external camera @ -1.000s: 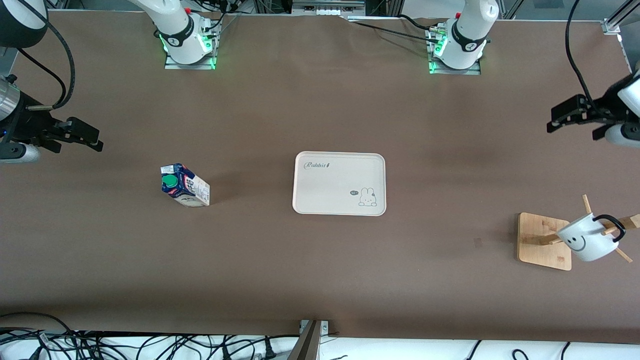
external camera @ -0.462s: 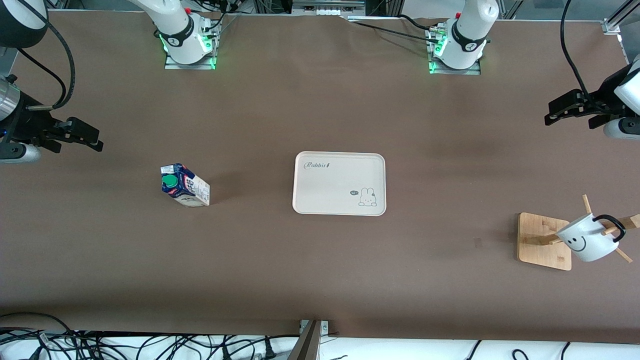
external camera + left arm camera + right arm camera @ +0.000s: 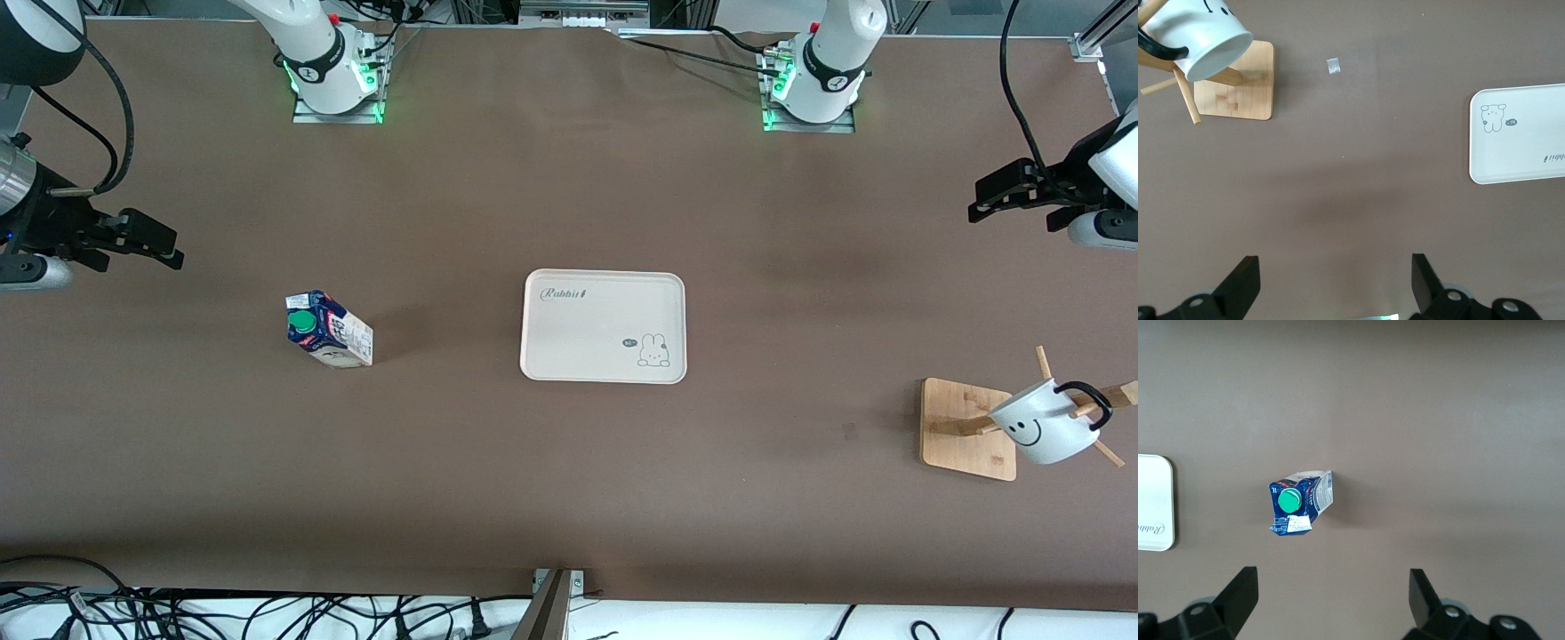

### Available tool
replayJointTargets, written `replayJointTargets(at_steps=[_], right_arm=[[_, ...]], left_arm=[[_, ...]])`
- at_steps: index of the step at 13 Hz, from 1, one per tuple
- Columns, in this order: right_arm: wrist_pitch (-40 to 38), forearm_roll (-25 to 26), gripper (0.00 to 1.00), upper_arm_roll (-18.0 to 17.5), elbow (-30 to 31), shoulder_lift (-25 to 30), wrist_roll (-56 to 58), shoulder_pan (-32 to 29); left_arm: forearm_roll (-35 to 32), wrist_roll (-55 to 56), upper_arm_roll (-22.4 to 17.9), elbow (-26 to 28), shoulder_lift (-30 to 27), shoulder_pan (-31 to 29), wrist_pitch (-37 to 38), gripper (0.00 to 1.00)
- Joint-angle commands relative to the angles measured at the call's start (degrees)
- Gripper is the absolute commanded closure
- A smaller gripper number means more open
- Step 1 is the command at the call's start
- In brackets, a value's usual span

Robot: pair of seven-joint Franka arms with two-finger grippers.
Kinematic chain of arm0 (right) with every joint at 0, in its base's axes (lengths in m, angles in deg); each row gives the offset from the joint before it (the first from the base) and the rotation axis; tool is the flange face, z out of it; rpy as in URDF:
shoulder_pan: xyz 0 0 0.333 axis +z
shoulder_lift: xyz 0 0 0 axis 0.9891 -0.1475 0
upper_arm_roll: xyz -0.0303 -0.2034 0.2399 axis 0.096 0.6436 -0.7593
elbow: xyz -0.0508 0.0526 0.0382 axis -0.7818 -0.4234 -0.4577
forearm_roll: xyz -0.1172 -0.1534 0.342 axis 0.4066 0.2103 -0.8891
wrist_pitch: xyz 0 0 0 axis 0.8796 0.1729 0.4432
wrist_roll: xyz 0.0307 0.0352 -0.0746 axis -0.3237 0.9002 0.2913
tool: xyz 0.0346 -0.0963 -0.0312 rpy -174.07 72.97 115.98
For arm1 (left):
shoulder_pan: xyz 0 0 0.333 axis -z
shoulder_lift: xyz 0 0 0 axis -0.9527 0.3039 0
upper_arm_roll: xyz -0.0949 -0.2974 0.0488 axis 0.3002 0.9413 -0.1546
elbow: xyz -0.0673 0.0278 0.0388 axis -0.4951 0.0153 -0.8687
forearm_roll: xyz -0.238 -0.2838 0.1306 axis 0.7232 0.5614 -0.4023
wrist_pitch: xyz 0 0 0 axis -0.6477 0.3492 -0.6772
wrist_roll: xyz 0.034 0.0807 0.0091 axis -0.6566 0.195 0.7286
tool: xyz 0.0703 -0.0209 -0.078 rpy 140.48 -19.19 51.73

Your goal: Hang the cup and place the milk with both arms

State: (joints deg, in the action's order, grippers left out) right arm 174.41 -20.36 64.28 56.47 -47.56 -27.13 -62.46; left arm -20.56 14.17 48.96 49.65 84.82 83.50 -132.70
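The white cup (image 3: pixel 1047 429) with a black smiley hangs by its black handle on a peg of the wooden rack (image 3: pixel 967 428) at the left arm's end of the table; it also shows in the left wrist view (image 3: pixel 1205 37). The milk carton (image 3: pixel 327 330), dark blue and white with a green cap, stands upright toward the right arm's end, and shows in the right wrist view (image 3: pixel 1298 503). My left gripper (image 3: pixel 982 206) is open and empty, up over bare table at the left arm's end. My right gripper (image 3: pixel 164 251) is open and empty, up over bare table at the right arm's end.
A cream tray (image 3: pixel 569 356) with a rabbit print lies flat at the table's middle, between the carton and the rack; its edge shows in both wrist views. A small scrap (image 3: pixel 849 431) lies on the brown table beside the rack. Cables run along the front edge.
My left gripper has barely moved. The right arm, cup, carton and tray have not moved.
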Motion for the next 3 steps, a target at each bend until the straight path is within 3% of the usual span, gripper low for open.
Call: replayJointTargets(at_steps=[1, 3], right_arm=[[-0.05, 0.48, 0.00, -0.07, 0.28, 0.45, -0.18, -0.16], [-0.05, 0.49, 0.00, -0.07, 0.28, 0.45, -0.18, -0.16]], left_arm=[[-1.40, 0.76, -0.50, -2.02, 1.04, 0.67, 1.62, 0.00], [-1.58, 0.85, -0.58, -1.93, 1.12, 0.50, 1.71, 0.00]])
